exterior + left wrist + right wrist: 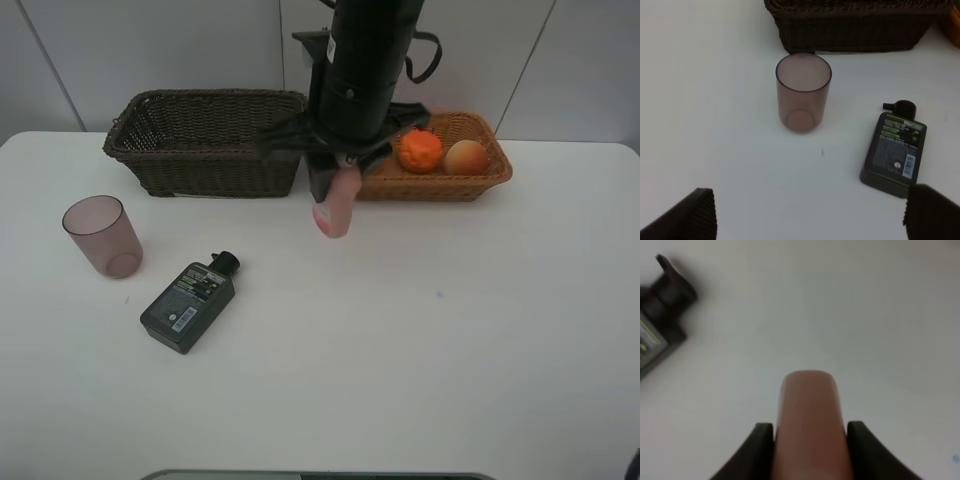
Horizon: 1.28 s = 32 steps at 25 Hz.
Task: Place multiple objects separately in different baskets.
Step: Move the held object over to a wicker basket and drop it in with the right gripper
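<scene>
Wicker fills the back of the exterior high view: a dark brown basket (205, 145) and an orange-tan basket (480, 180) stand side by side on the white tabletop (450, 350). The tan one holds an orange (420, 150) and a peach (466, 157). In front of them the right jaws grasp a tilted pink bottle (336, 205). A purplish cup (103, 235) stands upright on the left, near a dark flat bottle (190, 300) lying down.

From the left wrist, the left jaws are released and spread wide with nothing between them; the cup and flat bottle lie ahead.

From the right wrist, the pink bottle sits clamped between two dark fingers (760, 450).
</scene>
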Each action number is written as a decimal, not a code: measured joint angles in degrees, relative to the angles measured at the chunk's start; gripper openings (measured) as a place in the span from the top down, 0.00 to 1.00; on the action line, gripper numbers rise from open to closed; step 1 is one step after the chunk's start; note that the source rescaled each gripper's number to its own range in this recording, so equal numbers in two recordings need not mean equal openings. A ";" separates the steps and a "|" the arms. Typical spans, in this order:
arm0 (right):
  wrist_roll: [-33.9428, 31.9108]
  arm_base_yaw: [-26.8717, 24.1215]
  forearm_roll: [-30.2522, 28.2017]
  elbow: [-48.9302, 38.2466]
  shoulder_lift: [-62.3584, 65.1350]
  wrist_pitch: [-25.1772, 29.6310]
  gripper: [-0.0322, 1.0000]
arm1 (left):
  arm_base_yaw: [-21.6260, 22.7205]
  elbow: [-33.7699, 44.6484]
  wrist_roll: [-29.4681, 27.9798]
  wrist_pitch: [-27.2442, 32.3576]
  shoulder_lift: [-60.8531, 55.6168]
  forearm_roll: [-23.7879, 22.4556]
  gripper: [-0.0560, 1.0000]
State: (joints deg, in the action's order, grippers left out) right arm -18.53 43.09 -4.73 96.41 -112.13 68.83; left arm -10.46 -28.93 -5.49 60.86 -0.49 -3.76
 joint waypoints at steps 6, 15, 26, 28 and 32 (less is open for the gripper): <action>3.76 1.24 0.60 19.42 -10.40 1.10 0.95 | 0.00 0.00 0.00 0.00 0.00 0.00 0.04; 4.17 1.10 -3.30 30.41 -14.75 -4.84 0.95 | 0.00 0.00 0.00 0.00 0.00 0.00 0.04; 4.17 -4.19 -3.65 30.65 -21.12 -22.86 0.95 | 0.00 0.00 0.00 0.00 0.00 0.00 0.04; 4.17 -5.10 -3.72 30.65 -22.63 -25.52 0.95 | 0.00 0.00 0.00 0.00 0.00 0.00 0.04; 4.17 -6.28 -4.28 30.65 -26.50 -28.84 0.95 | 0.00 0.00 0.00 0.00 0.00 0.00 0.04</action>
State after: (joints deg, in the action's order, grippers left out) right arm -14.36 36.81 -9.01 127.06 -138.63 39.99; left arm -10.46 -28.93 -5.49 60.86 -0.49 -3.76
